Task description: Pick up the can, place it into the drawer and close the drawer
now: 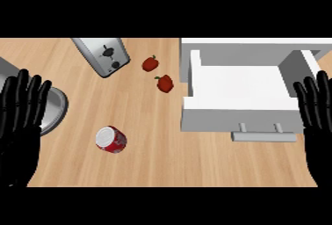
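Left hand [23, 110] rested open at the left edge, fingers [31, 94] straight, slightly spread and pointing up, holding nothing, partly over a round metal pan [57, 107] at the worktop's [149, 158] left side. A toaster [102, 55] lay tilted further back, well apart from the can. The can [111, 139], red with a white top, stood on the bare worktop left of centre, touched by neither hand, near the left hand and well apart from the drawer. Two strawberries [157, 74] lay between the toaster and the drawer, just beside the drawer's left wall. The white drawer [236, 114] stood pulled open with nothing inside, handle [262, 136] facing the near edge. Right hand [315, 107] rested open at the right edge, fingers [310, 94] straight and up, holding nothing, just beside the drawer's right wall. Task looked not yet begun: can not picked up, drawer not shut. Risks, as a guess: the can was round and smooth, so a poorly centred grasp could tip it and let it roll. A carry across toward the drawer could brush the nearer strawberry or catch the drawer's left wall if the can came in low. Closing early, or with the can standing near the front, could jam it. A left-hand reach could also nudge the pan.
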Robot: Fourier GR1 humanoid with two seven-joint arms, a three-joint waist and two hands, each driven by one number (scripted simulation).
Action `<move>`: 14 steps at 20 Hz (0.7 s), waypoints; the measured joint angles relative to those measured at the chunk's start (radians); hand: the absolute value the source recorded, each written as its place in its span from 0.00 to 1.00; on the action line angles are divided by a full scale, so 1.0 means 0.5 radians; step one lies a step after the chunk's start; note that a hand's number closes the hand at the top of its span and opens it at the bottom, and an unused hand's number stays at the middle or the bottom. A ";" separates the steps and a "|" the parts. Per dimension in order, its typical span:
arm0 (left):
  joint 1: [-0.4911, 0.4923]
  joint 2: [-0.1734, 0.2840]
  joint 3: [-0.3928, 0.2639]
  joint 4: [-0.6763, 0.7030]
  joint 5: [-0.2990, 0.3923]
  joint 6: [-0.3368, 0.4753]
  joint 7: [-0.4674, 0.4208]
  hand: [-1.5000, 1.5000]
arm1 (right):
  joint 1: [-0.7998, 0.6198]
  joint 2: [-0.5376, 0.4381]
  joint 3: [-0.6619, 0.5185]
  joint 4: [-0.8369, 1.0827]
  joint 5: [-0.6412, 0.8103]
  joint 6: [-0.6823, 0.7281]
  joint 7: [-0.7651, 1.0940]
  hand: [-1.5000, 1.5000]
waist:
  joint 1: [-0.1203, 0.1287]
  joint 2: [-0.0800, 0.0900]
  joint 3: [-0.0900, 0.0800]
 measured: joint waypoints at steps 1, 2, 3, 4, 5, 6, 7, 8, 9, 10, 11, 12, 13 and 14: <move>0.004 0.010 -0.010 -0.013 0.019 -0.029 0.006 0.00 | -0.018 -0.007 -0.019 0.014 -0.017 0.005 0.008 0.00 | -0.006 -0.008 -0.006; 0.020 0.010 -0.043 -0.007 0.050 -0.076 -0.024 0.00 | -0.013 0.003 -0.001 0.020 0.005 0.000 -0.003 0.00 | -0.011 -0.014 -0.012; 0.032 0.018 -0.085 -0.014 0.093 -0.140 -0.046 0.00 | -0.004 -0.001 0.000 0.009 0.010 0.004 -0.012 0.00 | -0.018 -0.020 -0.016; 0.036 0.028 -0.130 -0.008 0.147 -0.214 -0.074 0.00 | 0.006 0.000 0.006 0.001 0.018 0.004 -0.018 0.00 | -0.026 -0.024 -0.020; 0.040 0.046 -0.181 -0.013 0.206 -0.300 -0.090 0.00 | -0.010 -0.008 -0.005 -0.005 0.020 0.002 -0.012 0.00 | -0.030 -0.027 -0.023; 0.039 0.066 -0.231 -0.028 0.278 -0.391 -0.103 0.00 | -0.014 -0.011 -0.004 -0.015 0.030 0.000 -0.016 0.00 | -0.036 -0.030 -0.025; 0.079 0.109 -0.266 -0.003 0.290 -0.444 -0.041 0.00 | 0.009 -0.010 -0.008 0.007 0.040 -0.019 0.056 0.00 | -0.037 -0.030 -0.027; 0.123 0.147 -0.299 0.016 0.293 -0.489 0.009 0.00 | 0.031 -0.013 -0.024 0.034 0.043 -0.034 0.118 0.00 | -0.037 -0.029 -0.028; 0.142 0.182 -0.322 0.021 0.312 -0.525 0.080 0.00 | 0.053 -0.010 -0.029 0.058 0.053 -0.050 0.165 0.00 | -0.037 -0.029 -0.028; 0.175 0.210 -0.342 0.012 0.331 -0.554 0.140 0.00 | 0.070 -0.009 -0.029 0.060 0.067 -0.066 0.223 0.00 | -0.035 -0.031 -0.028; 0.202 0.243 -0.340 -0.004 0.366 -0.585 0.193 0.00 | 0.086 -0.017 -0.041 0.055 0.060 -0.069 0.278 0.00 | -0.034 -0.033 -0.028; 0.240 0.266 -0.347 -0.021 0.387 -0.612 0.228 0.00 | 0.087 -0.025 -0.055 0.063 0.053 -0.070 0.318 0.00 | -0.031 -0.034 -0.028; 0.257 0.296 -0.327 -0.031 0.427 -0.643 0.265 0.00 | 0.118 -0.028 -0.065 0.055 0.043 -0.063 0.335 0.00 | -0.032 -0.034 -0.029; 0.271 0.301 -0.342 -0.053 0.437 -0.653 0.310 0.00 | 0.126 -0.024 -0.060 0.052 0.052 -0.068 0.360 0.00 | -0.032 -0.035 -0.029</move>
